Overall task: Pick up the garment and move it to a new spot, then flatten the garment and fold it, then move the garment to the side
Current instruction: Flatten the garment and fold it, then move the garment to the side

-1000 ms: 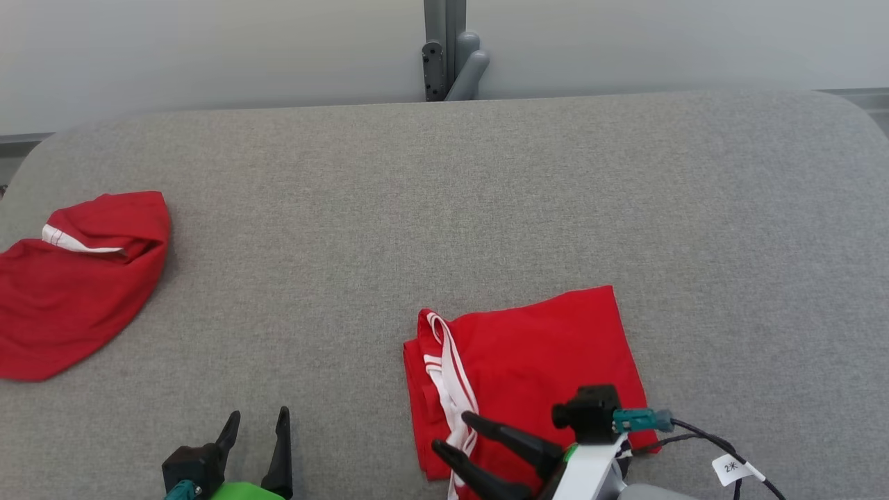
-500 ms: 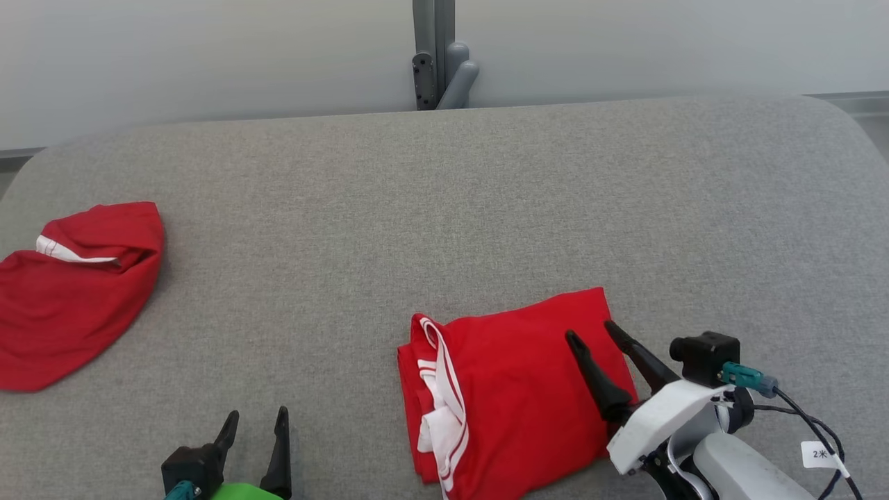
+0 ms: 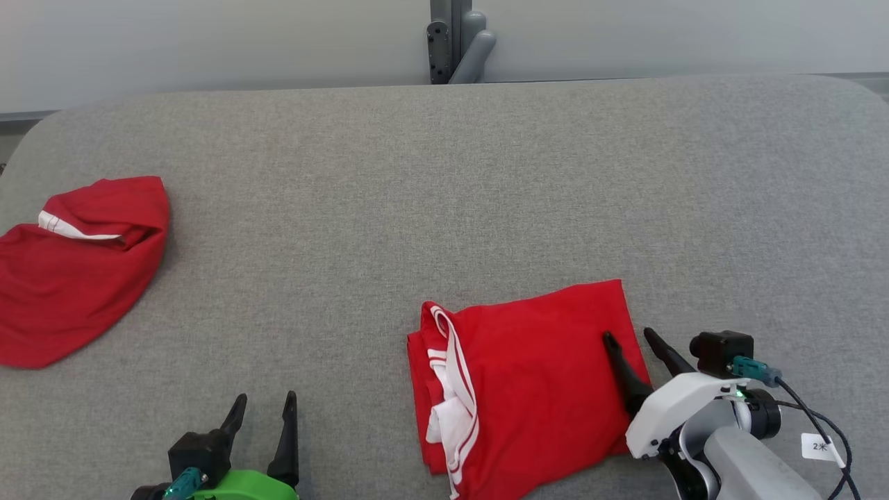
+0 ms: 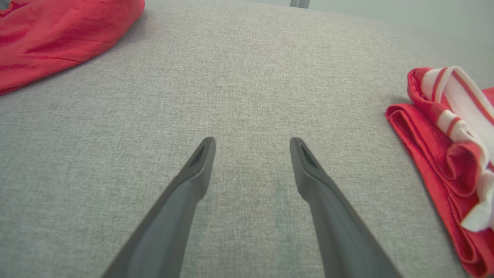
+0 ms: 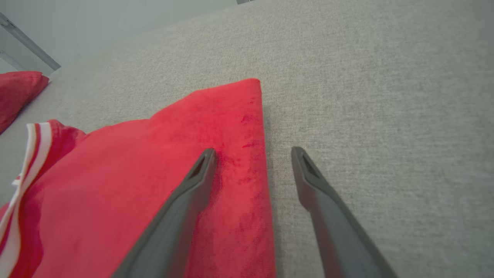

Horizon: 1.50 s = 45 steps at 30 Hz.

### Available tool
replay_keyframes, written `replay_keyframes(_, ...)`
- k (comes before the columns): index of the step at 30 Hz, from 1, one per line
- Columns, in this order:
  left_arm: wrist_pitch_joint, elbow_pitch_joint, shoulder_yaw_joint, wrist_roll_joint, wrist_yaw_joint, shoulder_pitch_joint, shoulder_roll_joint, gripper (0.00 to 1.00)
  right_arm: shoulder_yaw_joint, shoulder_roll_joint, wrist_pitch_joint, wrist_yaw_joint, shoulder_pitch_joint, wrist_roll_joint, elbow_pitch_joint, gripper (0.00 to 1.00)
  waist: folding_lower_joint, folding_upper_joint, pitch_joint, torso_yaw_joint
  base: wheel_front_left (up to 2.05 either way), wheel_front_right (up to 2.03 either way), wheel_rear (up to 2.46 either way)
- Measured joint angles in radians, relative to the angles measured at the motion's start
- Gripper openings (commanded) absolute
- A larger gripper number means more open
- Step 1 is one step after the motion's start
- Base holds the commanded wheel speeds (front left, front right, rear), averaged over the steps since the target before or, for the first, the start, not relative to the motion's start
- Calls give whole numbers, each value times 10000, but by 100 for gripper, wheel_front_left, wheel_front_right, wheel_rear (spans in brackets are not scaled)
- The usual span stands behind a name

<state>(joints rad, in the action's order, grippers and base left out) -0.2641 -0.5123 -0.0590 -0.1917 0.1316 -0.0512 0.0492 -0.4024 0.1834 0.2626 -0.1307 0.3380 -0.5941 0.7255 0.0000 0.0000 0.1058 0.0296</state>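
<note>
At the table's [image 3: 417,194] left edge a bunched red garment [image 3: 76,271] is seen, well apart from everything else. Near the front edge, left of the middle, the left hand [image 3: 265,399] is held open and empty over bare table. Right of the middle, near the front edge, the folded red garment [image 3: 535,375] is laid as a flat packet, so the folding is judged done and only the move to the side is judged left. The right hand [image 3: 629,335] is spread open across the packet's right edge and nothing is gripped.

The stacked layers and white-striped trim [image 4: 457,92] are shown edge-on in the left wrist view. In the right wrist view one finger is placed over the cloth and the other over bare table; contact with the cloth is likely but cannot be confirmed.
</note>
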Motion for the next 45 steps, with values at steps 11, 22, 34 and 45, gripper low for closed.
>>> replay_keyframes(11, 0, 295, -167, -4, 0, -163, 0, 100, -1043, -184, -54, 0, 461, -767, 1009, 0, 0, 0, 206, 221, 0, 0, 0)
replay_keyframes(22, 0, 493, -255, -79, 0, -233, 2, 100, -1106, 8, 2, -13, 641, -894, 882, 0, 0, 0, 215, 182, 0, 0, 0)
replay_keyframes(34, -2, 706, -316, -102, 0, -232, 2, 100, -19, 17, 0, -12, 482, -244, 606, 0, 0, 0, 77, -82, 0, 0, 0)
replay_keyframes(45, -2, 1252, -479, -174, 0, 205, 0, 100, 433, -568, 0, -10, -105, 510, 614, 0, 0, 0, -469, -1307, 0, 0, 0)
